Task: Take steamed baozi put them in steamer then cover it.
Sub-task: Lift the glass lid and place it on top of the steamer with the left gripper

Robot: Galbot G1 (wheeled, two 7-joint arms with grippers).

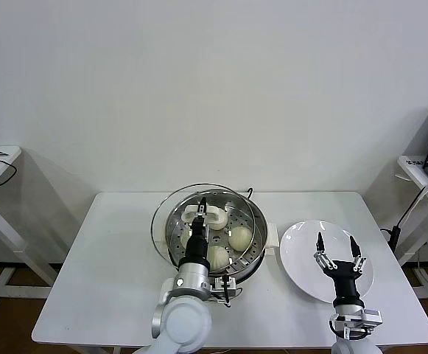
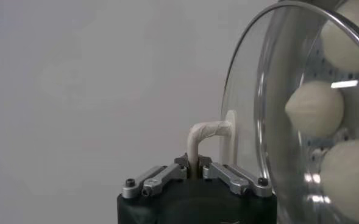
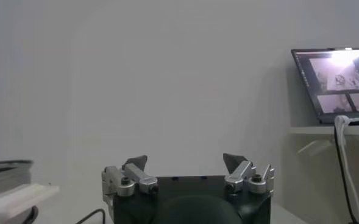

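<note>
Three buns (image 1: 239, 237) are plain to see through the glass, lying on the holed tray of the steamer (image 1: 250, 259), and a fourth may be tucked behind the arm, though that cannot be told from where I stand. The left pincer (image 1: 201, 214) is clamped tight on the white loop handle (image 2: 208, 135) of the lid (image 1: 169, 203), which hangs tilted just above the pot, its near edge lower than the far one, not yet seated on the rim. From the left wrist view the lid's steel-rimmed glass (image 2: 270, 91) stands right beside the pincer, with the buns just past it. That lid looks stiff, fairly heavy for its one small handle, and breakable, so the handle is the sensible place to hold it; the smooth loop could twist in the grip, and I would guess it wants lowering level and gently until rim meets rim. The buns look soft and light, and are best left alone. Off to the other side, well apart from the pot, the right pincer (image 1: 337, 251) hovers spread wide and holding nothing over the bare white plate (image 1: 295, 254) on the desk (image 1: 110, 265).
</note>
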